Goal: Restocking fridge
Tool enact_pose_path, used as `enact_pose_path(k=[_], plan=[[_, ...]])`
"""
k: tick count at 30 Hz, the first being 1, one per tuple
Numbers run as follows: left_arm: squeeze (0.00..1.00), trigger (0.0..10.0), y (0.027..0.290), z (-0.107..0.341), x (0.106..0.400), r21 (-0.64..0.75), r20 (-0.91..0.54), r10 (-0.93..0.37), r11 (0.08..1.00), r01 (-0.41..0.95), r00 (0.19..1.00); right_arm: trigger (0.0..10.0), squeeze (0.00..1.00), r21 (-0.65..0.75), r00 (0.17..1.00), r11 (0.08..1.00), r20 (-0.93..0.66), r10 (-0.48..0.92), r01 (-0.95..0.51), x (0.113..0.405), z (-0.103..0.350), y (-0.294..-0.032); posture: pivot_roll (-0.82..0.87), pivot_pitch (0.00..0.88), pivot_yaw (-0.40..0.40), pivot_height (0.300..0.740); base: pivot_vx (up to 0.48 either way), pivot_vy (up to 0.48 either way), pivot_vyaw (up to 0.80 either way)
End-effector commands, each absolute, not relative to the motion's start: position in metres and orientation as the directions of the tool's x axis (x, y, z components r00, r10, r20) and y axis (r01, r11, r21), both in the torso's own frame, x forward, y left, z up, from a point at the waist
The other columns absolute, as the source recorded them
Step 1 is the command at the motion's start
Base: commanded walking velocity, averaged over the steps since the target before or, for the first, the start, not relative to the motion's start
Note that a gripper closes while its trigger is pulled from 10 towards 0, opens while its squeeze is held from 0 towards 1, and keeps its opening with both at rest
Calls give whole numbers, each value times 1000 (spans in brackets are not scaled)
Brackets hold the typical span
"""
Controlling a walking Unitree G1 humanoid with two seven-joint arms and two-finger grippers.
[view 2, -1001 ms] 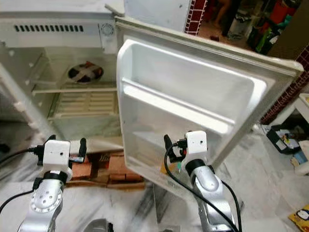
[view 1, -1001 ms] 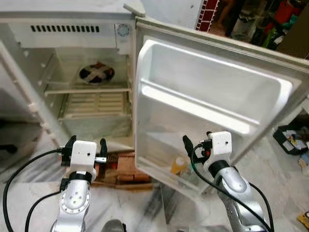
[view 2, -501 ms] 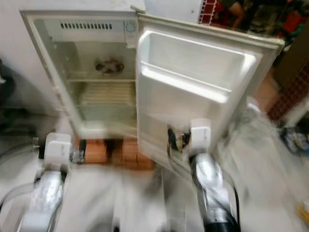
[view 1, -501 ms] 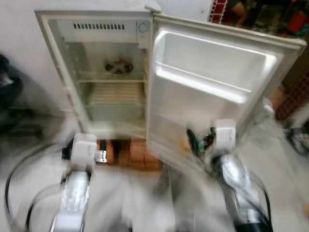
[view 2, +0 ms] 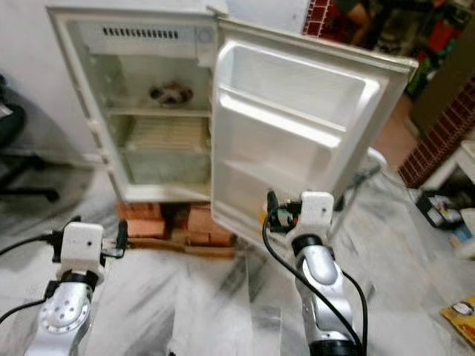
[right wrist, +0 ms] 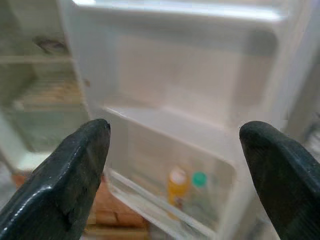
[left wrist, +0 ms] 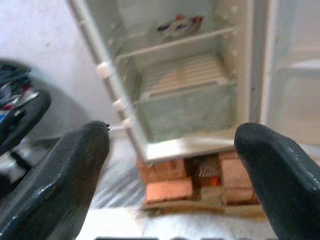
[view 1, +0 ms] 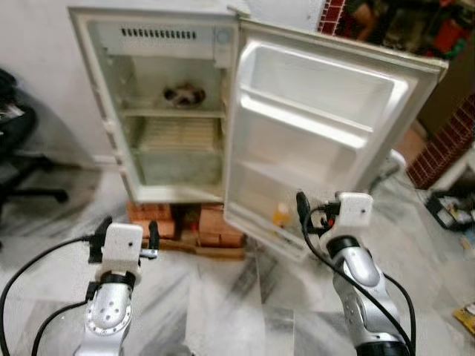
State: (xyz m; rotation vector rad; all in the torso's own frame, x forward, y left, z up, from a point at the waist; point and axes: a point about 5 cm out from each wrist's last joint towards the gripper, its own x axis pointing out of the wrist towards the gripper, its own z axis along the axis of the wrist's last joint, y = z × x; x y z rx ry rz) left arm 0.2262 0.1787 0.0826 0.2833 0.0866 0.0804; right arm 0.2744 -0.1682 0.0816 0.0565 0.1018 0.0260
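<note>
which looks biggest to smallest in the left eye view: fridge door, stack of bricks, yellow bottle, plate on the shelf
1. fridge door
2. stack of bricks
3. plate and yellow bottle: they look close in size, and the bottle is partly hidden by the door shelf, so no ranking.

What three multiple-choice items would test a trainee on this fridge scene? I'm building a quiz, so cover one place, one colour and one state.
1. Where does the orange bottle stand?
A. bottom door shelf
B. top inner shelf
C. floor

2. What colour is the cap beside that bottle?
A. red
B. green
C. black

3. How is the fridge door?
A. shut
B. barely ajar
C. wide open

Answers:
1. A, it sits low in the door's bottom rack.
2. B, the right wrist view shows a green cap.
3. C, the door's inner side faces the camera and the fridge's interior is exposed.
</note>
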Motion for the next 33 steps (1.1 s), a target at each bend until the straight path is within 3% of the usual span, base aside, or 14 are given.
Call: enact_pose_path(k=[1,3,5,22,33], plan=[[0,10000,182,87,231,281,-51,88,957,-70,995,10000,0,-8,989,1000,-146,6,-7,271,71,-175,120,0,-50,740,0,0,0],[0,10000,183,89,233,282,-47,82,957,-66,995,10000,0,-34,990,999,-141,23,-28,271,70,-173,120,0,-50,740,0,0,0],[0,10000,182,90,234,276,-44,66,960,-52,997,10000,0,78,985,997,-169,29,-16,271,68,-169,120,0,-49,740,0,-367,0],[0,10000,173,88,236,246,-54,52,968,-37,997,10000,0,82,992,992,-63,105,-100,281,85,-164,114,0,-55,740,0,-379,0],[0,10000,178,85,235,261,-66,70,964,-50,995,10000,0,72,990,988,-34,138,-135,283,89,-159,121,0,-51,740,125,-299,772]])
